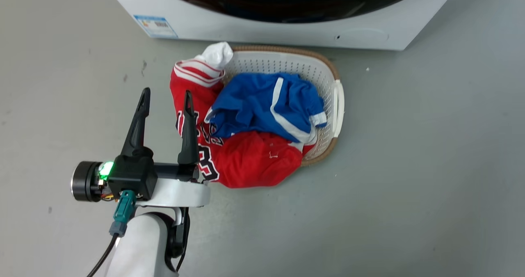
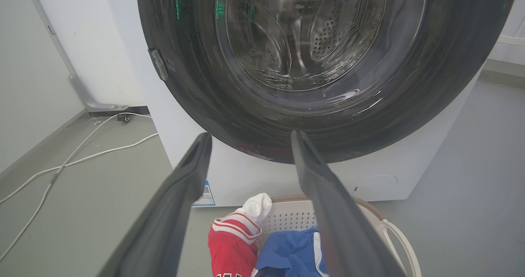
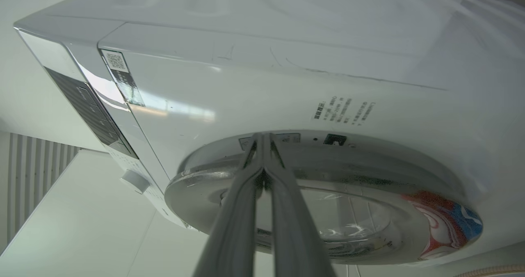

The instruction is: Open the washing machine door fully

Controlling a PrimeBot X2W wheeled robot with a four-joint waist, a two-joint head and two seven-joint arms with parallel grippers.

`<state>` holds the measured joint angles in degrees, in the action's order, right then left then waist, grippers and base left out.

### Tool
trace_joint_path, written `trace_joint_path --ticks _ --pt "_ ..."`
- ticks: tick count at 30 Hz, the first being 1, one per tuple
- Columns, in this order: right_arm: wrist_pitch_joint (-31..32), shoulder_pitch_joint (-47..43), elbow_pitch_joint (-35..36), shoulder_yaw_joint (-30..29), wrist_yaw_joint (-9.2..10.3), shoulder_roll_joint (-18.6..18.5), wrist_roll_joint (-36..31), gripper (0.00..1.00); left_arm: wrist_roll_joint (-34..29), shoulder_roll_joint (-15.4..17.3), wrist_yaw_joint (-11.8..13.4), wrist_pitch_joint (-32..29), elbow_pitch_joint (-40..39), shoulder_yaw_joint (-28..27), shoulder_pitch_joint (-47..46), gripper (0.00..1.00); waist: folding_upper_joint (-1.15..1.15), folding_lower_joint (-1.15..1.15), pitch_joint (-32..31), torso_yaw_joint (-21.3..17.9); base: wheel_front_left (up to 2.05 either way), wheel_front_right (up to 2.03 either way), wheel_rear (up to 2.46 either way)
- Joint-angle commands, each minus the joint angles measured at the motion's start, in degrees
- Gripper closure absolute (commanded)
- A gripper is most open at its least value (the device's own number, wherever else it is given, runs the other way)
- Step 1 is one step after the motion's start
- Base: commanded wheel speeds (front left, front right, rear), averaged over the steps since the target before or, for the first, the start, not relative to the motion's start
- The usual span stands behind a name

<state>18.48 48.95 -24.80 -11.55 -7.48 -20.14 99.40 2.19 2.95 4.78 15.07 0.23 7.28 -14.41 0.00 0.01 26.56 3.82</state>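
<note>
While the washing machine door (image 1: 287, 2) lies flat against the front of the washing machine (image 1: 246, 26) along the top edge of the head view, a white perforated laundry basket (image 1: 338, 100) sits on the grey floor (image 1: 410, 186) just below it, in the centre of the frame. The basket holds a heap of clothes. A red jersey (image 1: 250, 160) with black and white numbers spills over its left and lower rim onto the floor, a blue garment (image 1: 266, 104) with white stripes lies on top of it, and a white sock (image 1: 216, 53) pokes up at the basket's upper left edge.

The left end effector (image 1: 166, 91) is in the lower left of the head view, spread wide and empty, with one of its fingers (image 1: 188, 121) overlapping the jersey's left side. In the left wrist view the same spread fingers frame the door's glossy black ring, and the perforated steel drum shows through the clear glass bowl in the upper centre. A blue label sticker (image 1: 156, 26) marks the machine's lower left corner and a round cap (image 1: 367, 35) its lower right.

In the right wrist view, the right end effector (image 3: 262, 136) rises from the bottom centre, pinched narrow with its fingers nearly touching and nothing visible between them. Its tips lie at the door's upper rim. Red and blue reflections colour the door's glossy face at the lower right.
</note>
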Motion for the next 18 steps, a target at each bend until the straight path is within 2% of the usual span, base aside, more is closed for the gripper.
trace_joint_path --ticks 1,8,18 --pt "0.93 3.10 -1.69 1.45 -0.02 -1.24 -1.16 1.00 -0.03 -0.09 0.32 0.16 -0.33 0.26 -1.30 0.00 0.00 -0.01 2.92 0.85 0.00 0.00 0.00" --pt "4.89 14.13 -7.50 7.22 -0.02 -4.63 -4.91 1.00 0.52 -0.09 0.69 0.16 -0.76 1.00 -3.43 0.00 0.00 -0.01 6.74 1.59 0.00 0.00 0.00" --pt "10.29 22.86 -11.74 13.47 -0.01 -6.02 -8.79 1.00 1.25 -0.09 1.38 0.16 -0.87 2.02 -4.90 0.00 0.00 -0.01 8.70 2.71 0.00 0.00 0.00"
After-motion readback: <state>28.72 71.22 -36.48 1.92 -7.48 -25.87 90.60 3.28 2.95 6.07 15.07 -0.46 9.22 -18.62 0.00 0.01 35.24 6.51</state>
